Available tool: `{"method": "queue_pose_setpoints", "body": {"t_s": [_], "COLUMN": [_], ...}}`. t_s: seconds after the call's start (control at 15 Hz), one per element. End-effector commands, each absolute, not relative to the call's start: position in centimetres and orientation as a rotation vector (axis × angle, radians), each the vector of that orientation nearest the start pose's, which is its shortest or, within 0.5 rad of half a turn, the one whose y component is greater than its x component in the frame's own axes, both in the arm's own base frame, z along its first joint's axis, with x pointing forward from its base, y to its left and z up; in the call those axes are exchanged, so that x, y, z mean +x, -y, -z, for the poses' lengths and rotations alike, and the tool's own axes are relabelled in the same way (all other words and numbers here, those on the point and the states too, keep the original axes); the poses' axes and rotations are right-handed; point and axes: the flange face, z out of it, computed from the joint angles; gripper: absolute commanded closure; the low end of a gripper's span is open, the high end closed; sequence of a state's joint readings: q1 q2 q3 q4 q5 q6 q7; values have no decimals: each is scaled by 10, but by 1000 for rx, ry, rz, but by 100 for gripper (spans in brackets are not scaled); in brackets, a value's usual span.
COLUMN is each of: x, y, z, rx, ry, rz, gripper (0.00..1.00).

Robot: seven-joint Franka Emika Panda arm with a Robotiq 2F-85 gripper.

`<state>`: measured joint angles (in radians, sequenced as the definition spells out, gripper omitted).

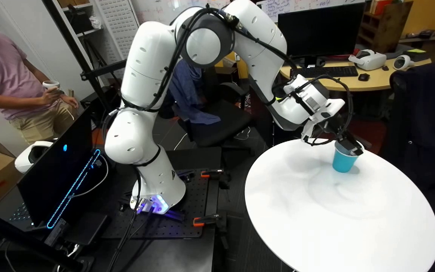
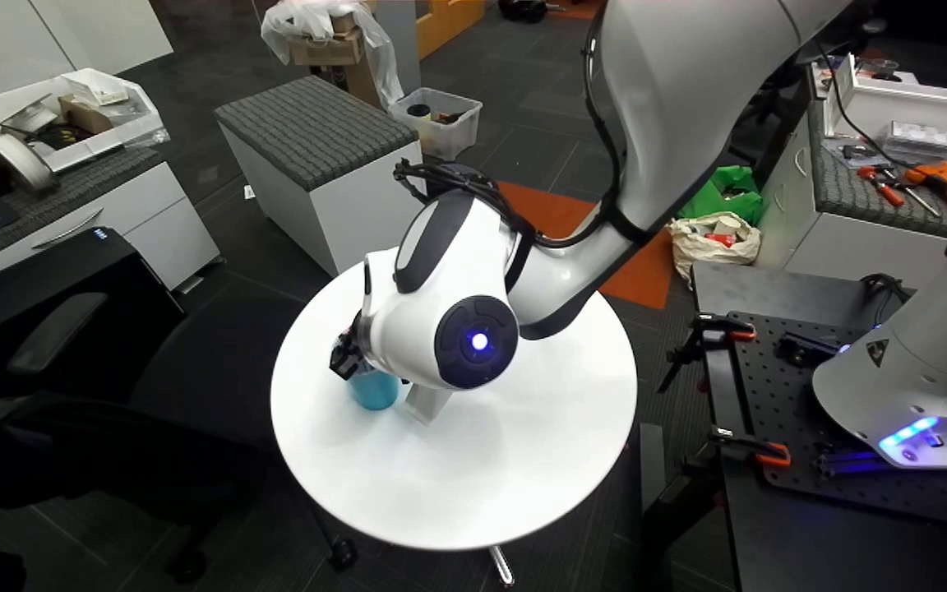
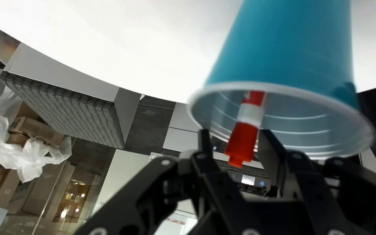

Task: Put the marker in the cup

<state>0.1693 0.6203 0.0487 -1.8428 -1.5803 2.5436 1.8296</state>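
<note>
The light-blue cup (image 1: 343, 162) stands upright on the round white table (image 1: 315, 223). It also shows in an exterior view (image 2: 373, 391), partly behind the gripper. In the wrist view the cup (image 3: 286, 49) fills the upper right, its mouth facing the camera. The marker (image 3: 242, 140), red with a white band, has its far part inside the cup and its red end out past the rim. My gripper (image 3: 235, 135) is at the cup's rim, its fingers spread either side of the marker. A gap shows on the left; the right finger is close to it. The exterior views hide the marker.
A black chair (image 2: 186, 362) stands close to the table. A desk with a monitor (image 1: 319, 34) and keyboard is behind the arm. A grey-topped cabinet (image 2: 317, 131) stands beyond the table. The robot's black base table (image 1: 187, 253) is beside the round one.
</note>
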Motion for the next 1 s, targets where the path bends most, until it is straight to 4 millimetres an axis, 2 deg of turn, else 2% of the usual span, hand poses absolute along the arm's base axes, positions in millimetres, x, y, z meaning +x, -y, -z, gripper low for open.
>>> {"method": "queue_pose_setpoints", "body": {"t_s": [0.0, 0.2, 0.27, 0.53, 0.8, 0.93], "x": [613, 605, 602, 593, 573, 560], "y": [-158, -160, -160, -148, -116, -92], "z": [-196, -211, -217, -251, -279, -293], "rx": [-3230, -3224, -3215, -3192, -3284, -3314], "ry": [-441, -454, -459, -516, -556, -577], "rz": [1339, 1338, 1343, 1361, 1045, 904], "gripper": [26, 2, 0, 0, 0, 0]}}
